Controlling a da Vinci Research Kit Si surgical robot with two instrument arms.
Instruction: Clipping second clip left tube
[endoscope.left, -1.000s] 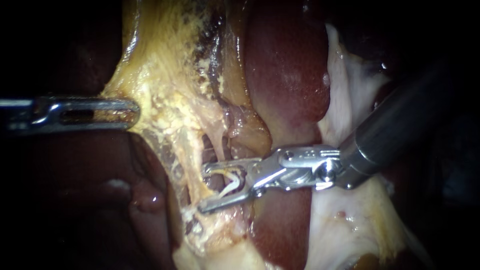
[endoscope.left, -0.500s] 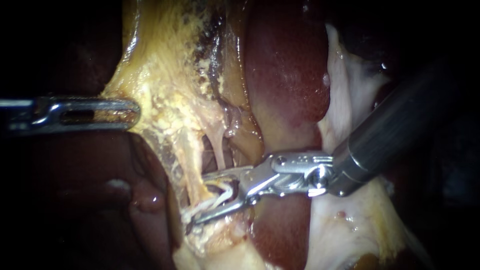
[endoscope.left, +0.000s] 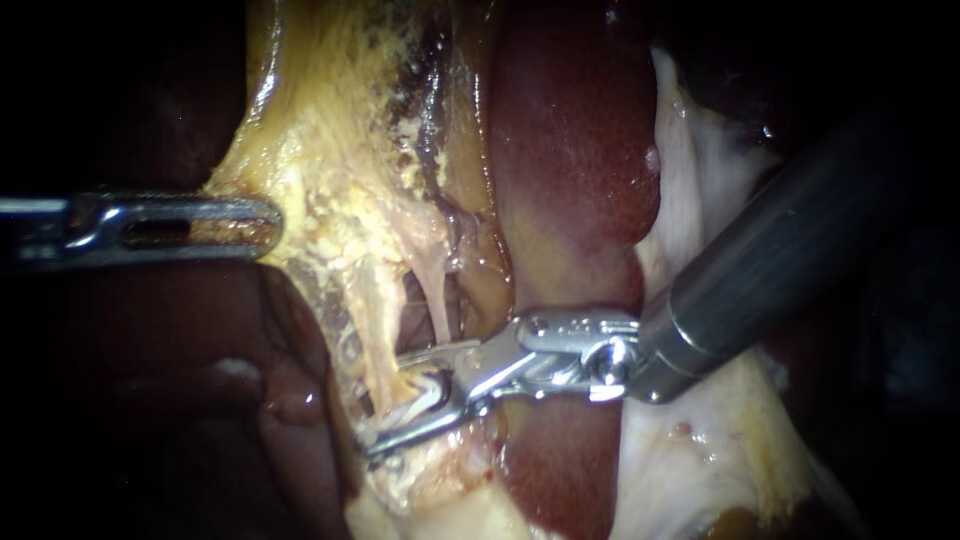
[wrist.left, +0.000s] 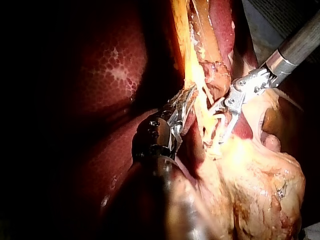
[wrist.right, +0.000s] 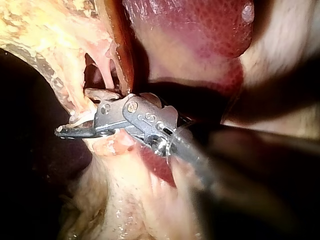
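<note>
Centrally, just below the middle of the endoscope view, left tube (endoscope.left: 372, 345): a yellowish strand coming down out of the fatty tissue, just left of a thinner pale tube (endoscope.left: 436, 292). Straddled near its lower end by the jaws of the right instrument (endoscope.left: 385, 403), shaft entering from the upper right. Jaws standing apart, yet holding a white clip (endoscope.left: 428, 393) between them, both jaws touching it; clip legs spread, lying right against the left tube. Behind the right instrument, dark red liver (endoscope.left: 575, 150); under its shaft, whitish tissue (endoscope.left: 700, 450). Farther out, left instrument (endoscope.left: 272, 225) lying level from the left edge, jaws clamped on the edge of the yellowish gallbladder tissue (endoscope.left: 320, 180), well apart from the clip.
</note>
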